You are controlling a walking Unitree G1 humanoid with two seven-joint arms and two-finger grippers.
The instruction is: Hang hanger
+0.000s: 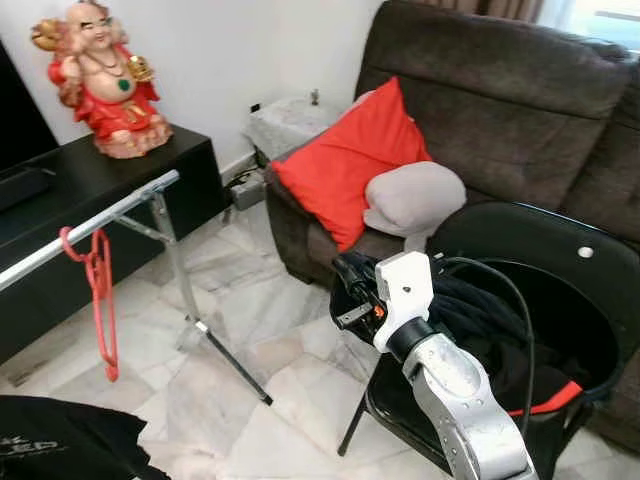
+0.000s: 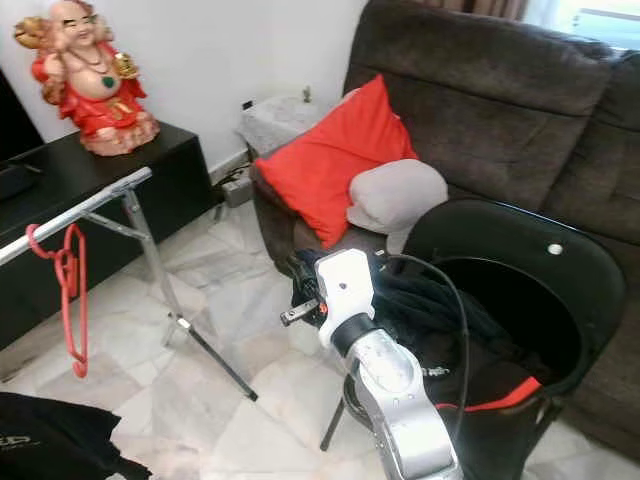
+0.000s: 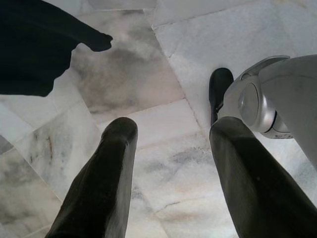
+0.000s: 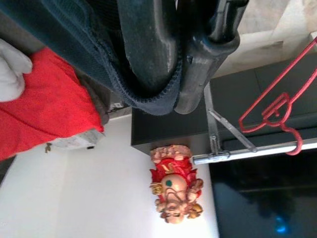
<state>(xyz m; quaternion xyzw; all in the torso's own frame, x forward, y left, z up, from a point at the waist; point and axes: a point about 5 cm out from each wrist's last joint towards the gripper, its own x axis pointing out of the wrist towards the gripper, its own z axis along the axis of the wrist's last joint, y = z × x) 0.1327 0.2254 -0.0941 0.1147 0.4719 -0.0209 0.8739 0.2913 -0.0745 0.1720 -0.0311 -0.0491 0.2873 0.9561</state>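
1. One red hanger (image 1: 98, 300) was seen hooked over the silver rail (image 1: 90, 222) of a folding rack, hanging down beside the black counter (image 1: 100, 180).
2. A red and gold figurine (image 1: 105, 75) was seen standing on that counter, against the white wall.
3. The right gripper (image 4: 181, 59) was raised at the front edge of a black round chair (image 1: 560, 290), and its two black fingers (image 4: 148, 44) were pressed together on dark blue cloth (image 4: 94, 54), as shown in the right wrist view.
4. Dark clothing (image 1: 480, 310) was heaped in the chair, with a strip of red (image 1: 555, 400) showing at its lower edge.
5. The left gripper (image 3: 173, 163) was pointed down at the marble floor (image 3: 148, 79), its fingers (image 3: 104, 183) spread apart and nothing held between them.
6. A brown sofa (image 1: 520, 100) was seen behind the chair, with a red cushion (image 1: 345, 160) and a grey cushion (image 1: 415, 195) resting on it.
7. Black fabric (image 1: 60, 440) was seen hanging at the lower left of the head view.
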